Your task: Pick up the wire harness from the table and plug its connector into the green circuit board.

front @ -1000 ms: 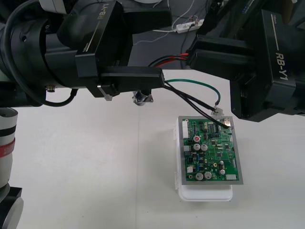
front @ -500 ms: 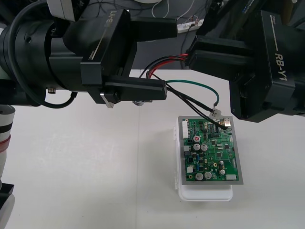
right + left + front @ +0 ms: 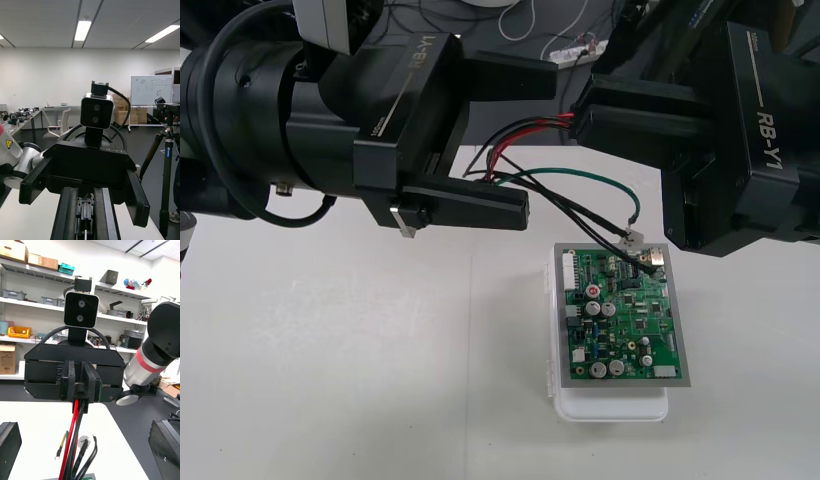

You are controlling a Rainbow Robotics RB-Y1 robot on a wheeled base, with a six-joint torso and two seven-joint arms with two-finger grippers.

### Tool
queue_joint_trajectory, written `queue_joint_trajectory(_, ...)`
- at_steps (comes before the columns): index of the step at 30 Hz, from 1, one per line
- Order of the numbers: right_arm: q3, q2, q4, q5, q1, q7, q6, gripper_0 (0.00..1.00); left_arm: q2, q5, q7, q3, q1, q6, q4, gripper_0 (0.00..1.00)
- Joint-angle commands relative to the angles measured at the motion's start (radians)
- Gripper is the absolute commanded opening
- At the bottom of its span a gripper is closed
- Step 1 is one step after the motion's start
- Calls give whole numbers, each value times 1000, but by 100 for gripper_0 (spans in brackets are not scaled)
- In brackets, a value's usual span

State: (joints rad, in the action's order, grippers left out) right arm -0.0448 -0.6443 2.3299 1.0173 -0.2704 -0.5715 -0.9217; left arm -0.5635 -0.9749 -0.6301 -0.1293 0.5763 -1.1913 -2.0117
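Observation:
The green circuit board (image 3: pixel 625 325) sits on its white base (image 3: pixel 610 408) right of the table's middle. The harness's red and black wires (image 3: pixel 525 128) run from my right gripper (image 3: pixel 578 120), which is shut on them above the board's far side. They loop left, and black wires and a green wire (image 3: pixel 585 175) drop to a small white plug (image 3: pixel 635 238) at the board's far right corner. I cannot tell whether it is seated. My left gripper (image 3: pixel 536 145) is open, its fingers (image 3: pixel 9 444) on either side of the wires (image 3: pixel 75 427). The right gripper (image 3: pixel 80 384) faces it.
Bare table lies left of the board and along the near edge. Both arms hang over the table's far half. Loose cables and a white power strip (image 3: pixel 565 57) lie on the dark floor beyond the far edge.
My left gripper has shifted right and nearer, and its lower finger now hides the metal socket that hung beneath it. The wires between the grippers have bowed into a loop. The right gripper has stayed put.

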Motion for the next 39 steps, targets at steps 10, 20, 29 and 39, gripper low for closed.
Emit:
queue_joint_trajectory(10, 16, 12, 19, 4, 8, 36, 12, 0, -19, 16, -59, -18, 63, 78, -5, 100)
queue_joint_trajectory(20, 16, 11, 19, 4, 8, 35, 12, 0, -19, 16, -74, -26, 77, 81, -5, 74)
queue_joint_trajectory(29, 16, 11, 19, 3, 8, 35, 12, 0, -18, 4, -88, -27, 97, 81, 2, 56)
queue_joint_trajectory(39, 16, 14, 19, 4, 8, 36, 11, 0, -18, 2, -91, -33, 99, 87, 5, 36)
